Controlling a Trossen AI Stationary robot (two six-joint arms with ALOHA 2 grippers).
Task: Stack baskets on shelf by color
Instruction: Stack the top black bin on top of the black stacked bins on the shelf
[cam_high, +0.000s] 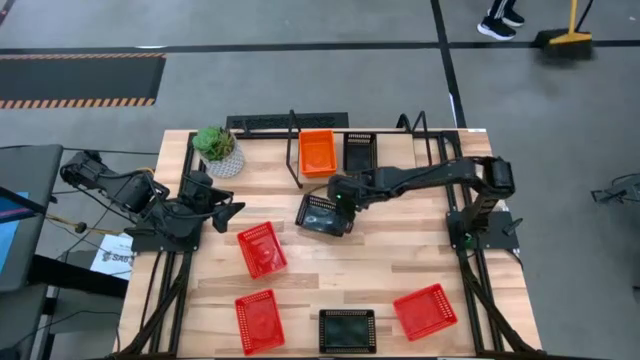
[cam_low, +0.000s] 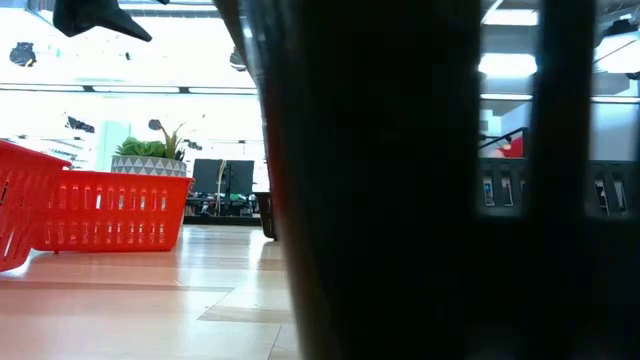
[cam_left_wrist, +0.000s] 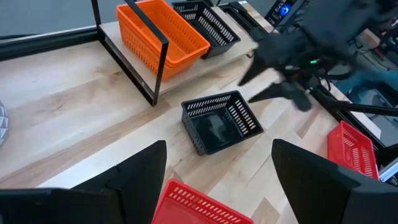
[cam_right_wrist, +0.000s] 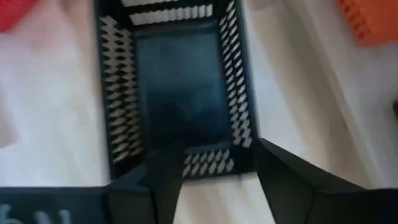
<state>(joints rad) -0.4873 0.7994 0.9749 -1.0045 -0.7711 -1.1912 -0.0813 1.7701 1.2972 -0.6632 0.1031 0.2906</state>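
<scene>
Right up against the low camera a dark basket wall blots out most of the view, with a red basket (cam_low: 110, 210) off to one side on the counter (cam_high: 380, 265). The step in hand, as I read it, is picking up the black basket (cam_high: 322, 214) lying just in front of the shelf (cam_high: 270, 124). The right hand (cam_high: 340, 205) hovers over its near end, fingers spread and straddling the short wall but not yet pinching it; nothing is lifted. To do it well the hand should drop squarely so one finger goes inside and one outside that wall, then close firmly, since the mesh is thin and the basket sits a little askew.

The shelf already carries an orange basket (cam_high: 317, 150) and another black basket beside it (cam_high: 359, 150), so this one belongs on that black one. Mind the upright of the black wire frame (cam_left_wrist: 127, 43) next to the orange basket; the lift should clear the shelf's front edge before moving in.

The left hand (cam_high: 225, 212) waits spread and empty near the plant pot (cam_high: 222, 152), with a second red basket (cam_high: 261, 248) close by. The middle of the counter gives fair room
</scene>
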